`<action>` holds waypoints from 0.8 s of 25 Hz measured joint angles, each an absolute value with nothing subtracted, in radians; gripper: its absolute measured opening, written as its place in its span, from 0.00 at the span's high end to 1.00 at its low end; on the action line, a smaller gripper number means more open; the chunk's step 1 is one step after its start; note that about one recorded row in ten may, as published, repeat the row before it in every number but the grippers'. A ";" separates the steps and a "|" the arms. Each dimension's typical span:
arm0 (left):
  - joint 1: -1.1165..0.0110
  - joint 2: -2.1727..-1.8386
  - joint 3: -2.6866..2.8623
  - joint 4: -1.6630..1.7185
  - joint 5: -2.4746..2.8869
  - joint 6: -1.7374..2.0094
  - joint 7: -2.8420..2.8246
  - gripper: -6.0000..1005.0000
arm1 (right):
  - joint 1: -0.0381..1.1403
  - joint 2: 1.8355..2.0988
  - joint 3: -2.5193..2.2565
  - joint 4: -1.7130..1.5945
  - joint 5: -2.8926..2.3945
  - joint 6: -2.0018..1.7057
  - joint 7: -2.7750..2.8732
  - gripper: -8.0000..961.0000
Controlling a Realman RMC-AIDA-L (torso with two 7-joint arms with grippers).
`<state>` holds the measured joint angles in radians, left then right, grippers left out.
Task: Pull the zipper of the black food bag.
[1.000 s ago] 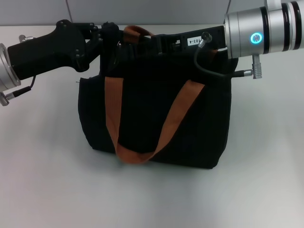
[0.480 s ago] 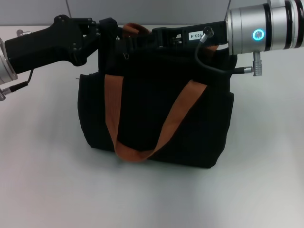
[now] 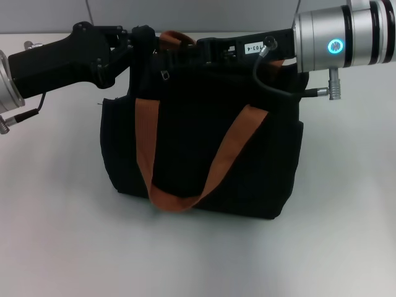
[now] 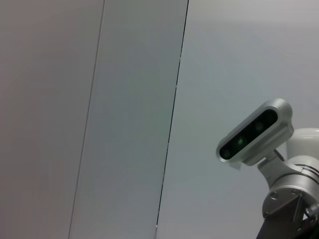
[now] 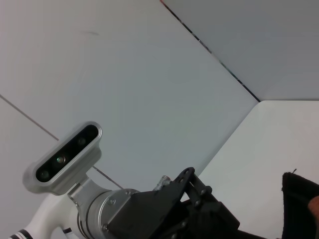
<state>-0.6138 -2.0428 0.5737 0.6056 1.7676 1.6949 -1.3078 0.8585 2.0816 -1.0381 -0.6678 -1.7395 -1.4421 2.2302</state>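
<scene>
The black food bag (image 3: 204, 142) stands upright at the centre of the white table (image 3: 62, 235). Its top edge, which carries the zip track, runs along the 9-to-3 o'clock line at the 12 o'clock side of the bag. One brown-orange strap handle (image 3: 185, 167) hangs down the near face; a second strap loop (image 3: 175, 40) rises at the top edge.

The zipper (image 3: 165, 74) shows as a small silver tab hanging just below the top edge, toward the 10 o'clock corner of the bag. Its long axis hangs roughly vertical.

The left gripper (image 3: 139, 37) reaches in from 9 o'clock and sits against the bag's top corner, close beside and slightly above the tab. The head view does not show whether its jaws are apart, closed or gripping fabric. The right gripper (image 3: 207, 49) reaches in from 3 o'clock along the top edge, its tip close to the tab. Its jaw state also cannot be told; black fingers merge with black fabric.

Judgement: both grippers are close to the tab; pull travel lies along the 9-to-3 o'clock track. Likely obstructions: the upper strap loop and the black cable (image 3: 272, 80) drooping over the bag's upper 2 o'clock corner.

The wrist views show wall panels (image 4: 99, 99) and the opposite arm; the right one also shows the table and an edge of the bag.
</scene>
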 joint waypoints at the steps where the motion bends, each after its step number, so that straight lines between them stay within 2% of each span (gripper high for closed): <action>1: -0.612 -2.043 0.573 0.606 1.768 1.694 -1.308 0.97 | 0.857 2.082 -1.038 -0.669 -1.739 -1.443 2.229 0.62; 8: -0.607 -2.041 0.568 0.601 1.768 1.686 -1.307 0.97 | 0.848 2.082 -1.038 -0.675 -1.739 -1.451 2.226 0.74; 13: -0.606 -2.043 0.571 0.599 1.768 1.684 -1.306 0.97 | 0.845 2.082 -1.037 -0.680 -1.739 -1.451 2.226 0.93; 20: -0.609 -2.044 0.568 0.600 1.769 1.684 -1.309 0.97 | 0.845 2.082 -1.039 -0.676 -1.739 -1.447 2.226 0.92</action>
<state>-0.6091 -2.0442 0.5682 0.5996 1.7689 1.6841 -1.3088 0.8448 2.0816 -1.0391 -0.6762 -1.7394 -1.4466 2.2257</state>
